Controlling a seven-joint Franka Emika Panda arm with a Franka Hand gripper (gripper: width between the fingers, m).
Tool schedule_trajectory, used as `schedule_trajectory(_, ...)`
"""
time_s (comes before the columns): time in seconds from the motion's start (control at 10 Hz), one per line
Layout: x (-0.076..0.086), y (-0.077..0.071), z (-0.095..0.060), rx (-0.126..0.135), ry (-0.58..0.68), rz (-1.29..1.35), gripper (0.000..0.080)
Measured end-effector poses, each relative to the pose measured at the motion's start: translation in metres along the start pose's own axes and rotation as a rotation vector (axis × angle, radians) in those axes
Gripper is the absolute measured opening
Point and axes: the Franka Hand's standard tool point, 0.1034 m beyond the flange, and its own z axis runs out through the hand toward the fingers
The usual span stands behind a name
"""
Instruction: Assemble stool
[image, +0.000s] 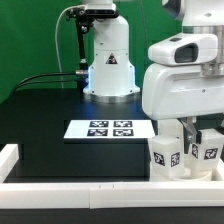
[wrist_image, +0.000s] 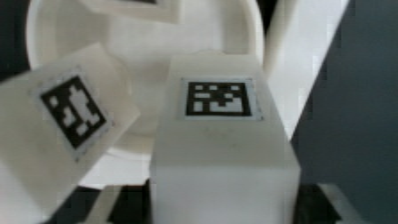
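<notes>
In the wrist view a white stool leg (wrist_image: 219, 130) with a square tag stands between my gripper's (wrist_image: 222, 205) dark fingers (wrist_image: 128, 200), which press against both its sides. A second tagged leg (wrist_image: 75, 105) leans beside it. A curved white part behind them (wrist_image: 196, 25) looks like the round seat. In the exterior view my gripper (image: 188, 140) is low at the right, among two tagged legs (image: 165, 153) (image: 207, 150). I cannot tell there which leg it holds. The seat is partly visible below them.
The marker board (image: 110, 128) lies flat on the black table, left of the gripper. A long white rail (image: 90, 190) runs along the table's front edge, with a short white wall (image: 8, 158) at the left. The arm's base (image: 108, 65) stands at the back.
</notes>
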Motion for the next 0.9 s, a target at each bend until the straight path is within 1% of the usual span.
schedule_trajectory(0.1, 0.001, -0.001, -0.001, -0.002, 0.008, 0.149, 0.0332)
schedule_trajectory(0.3, 0.001, 0.005, -0.001, 0.000, 0.018, 0.603, 0.0332)
schedule_trajectory(0.4, 0.001, 0.014, -0.001, 0.020, 0.016, 0.733, 0.0332)
schedule_trajectory(0.5, 0.002, 0.017, -0.002, 0.024, 0.020, 0.763, 0.0333)
schedule_trajectory(0.6, 0.002, 0.014, -0.001, 0.025, 0.017, 0.846, 0.0333)
schedule_trajectory(0.7, 0.000, 0.015, 0.000, 0.023, 0.012, 0.924, 0.0333)
schedule_trajectory(0.9, -0.003, 0.016, 0.000, 0.023, -0.008, 1.202, 0.0333)
